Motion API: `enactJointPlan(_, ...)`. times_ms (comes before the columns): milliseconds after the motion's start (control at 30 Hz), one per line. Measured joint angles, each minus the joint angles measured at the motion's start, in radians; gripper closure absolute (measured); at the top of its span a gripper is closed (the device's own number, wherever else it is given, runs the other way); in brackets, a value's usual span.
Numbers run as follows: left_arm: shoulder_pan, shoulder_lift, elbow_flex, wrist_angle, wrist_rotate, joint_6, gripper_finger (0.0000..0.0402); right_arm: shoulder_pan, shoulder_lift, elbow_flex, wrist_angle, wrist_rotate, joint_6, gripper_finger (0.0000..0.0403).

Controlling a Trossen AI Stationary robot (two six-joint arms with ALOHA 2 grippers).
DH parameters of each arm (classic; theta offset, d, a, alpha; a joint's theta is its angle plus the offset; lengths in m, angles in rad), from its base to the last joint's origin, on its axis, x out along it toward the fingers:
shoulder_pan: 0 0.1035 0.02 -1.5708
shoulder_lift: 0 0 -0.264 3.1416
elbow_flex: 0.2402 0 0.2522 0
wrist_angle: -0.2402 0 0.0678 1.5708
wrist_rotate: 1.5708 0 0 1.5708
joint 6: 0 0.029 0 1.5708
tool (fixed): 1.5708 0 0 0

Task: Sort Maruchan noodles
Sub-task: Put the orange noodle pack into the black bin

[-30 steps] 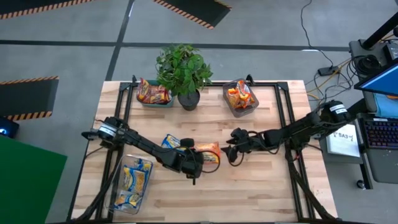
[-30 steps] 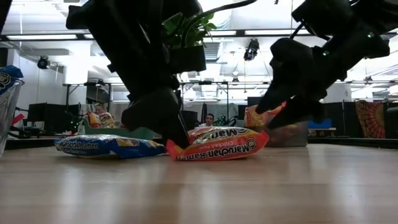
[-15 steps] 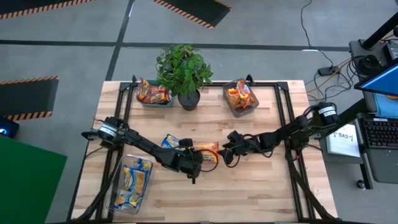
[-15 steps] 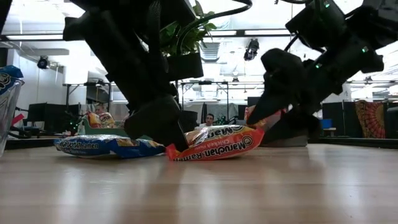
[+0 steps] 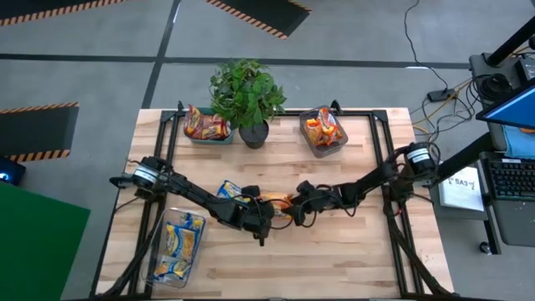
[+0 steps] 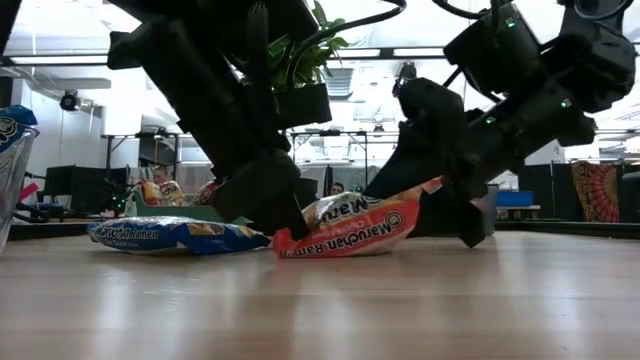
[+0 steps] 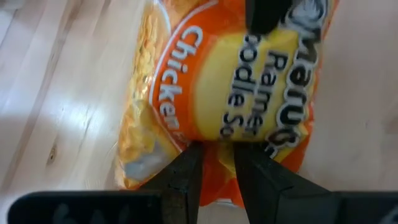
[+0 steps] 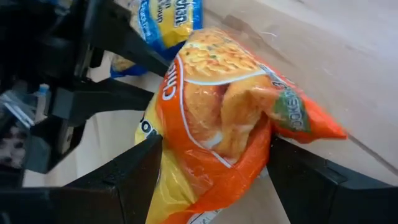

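Claws meet mid-surface: left claw (image 7: 214,163) pinches the orange packet's (image 8: 217,118) edge, right claw (image 8: 211,171) straddles its other end, fingers spread, not clamped.

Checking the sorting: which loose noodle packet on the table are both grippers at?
The orange packet at mid-table: left gripper pinches one edge, right gripper straddles the other end. The blue packet beside it lies untouched.

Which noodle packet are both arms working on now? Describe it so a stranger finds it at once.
Start at the potted plant and come toward the table's middle, where both arms meet. The orange packet lies there, pinched by the left gripper and straddled by the right gripper; its neighbour is blue.
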Motion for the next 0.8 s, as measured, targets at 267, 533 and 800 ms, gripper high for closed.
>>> enactJointPlan(267,0.0,0.001,0.001,0.013,0.002,-0.009,0.0326,0.0,0.009,0.062,0.019,-0.001,-0.141,0.0133)
enactJointPlan(533,0.0,0.001,0.002,0.024,0.002,-0.027,0.0326,0.0,0.003,0.103,0.016,-0.002,-0.224,0.0133)
enactJointPlan(800,0.0,0.001,0.002,0.031,-0.002,-0.026,0.0326,0.0,0.003,0.107,0.015,0.0,-0.244,0.0138)
